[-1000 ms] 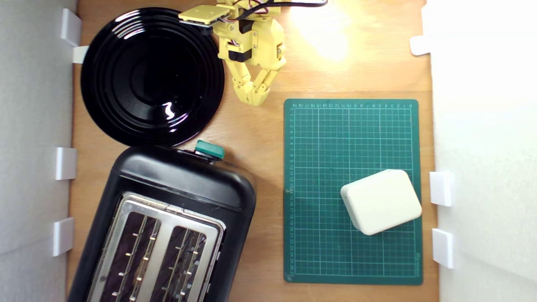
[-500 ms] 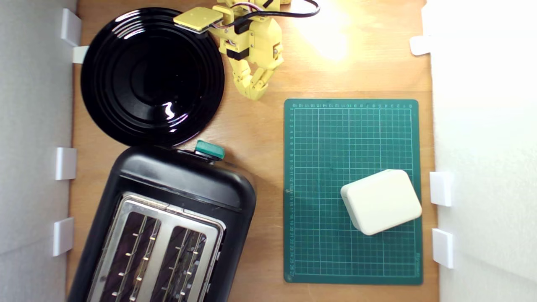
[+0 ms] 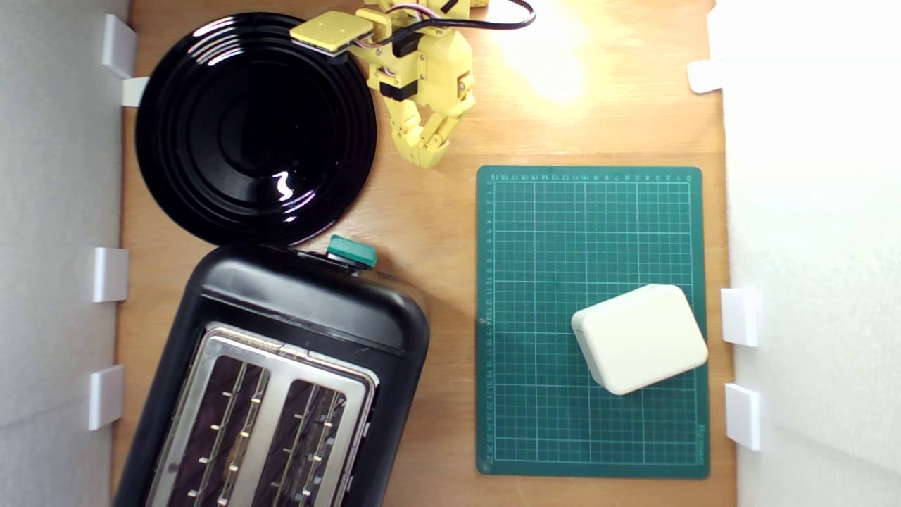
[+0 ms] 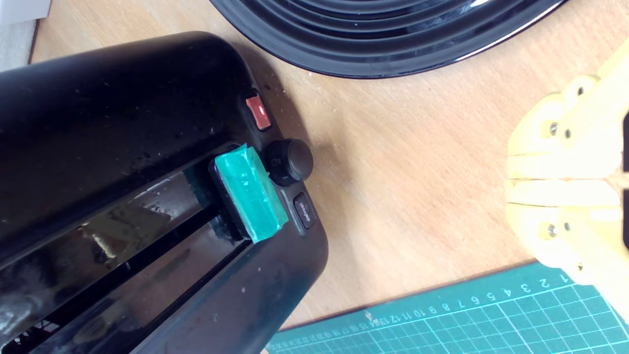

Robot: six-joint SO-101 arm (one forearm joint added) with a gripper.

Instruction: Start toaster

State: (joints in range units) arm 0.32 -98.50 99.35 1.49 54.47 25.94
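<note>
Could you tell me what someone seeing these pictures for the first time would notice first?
Probably the big glossy black toaster at the exterior view's lower left, its teal lever standing out on the end facing the arm. Next comes the round black plate just beyond it, with the yellow hand hanging shut over bare wood beside the plate, well clear of the lever. To the exterior view's right, a cream box rests on a green cutting mat.
</note>
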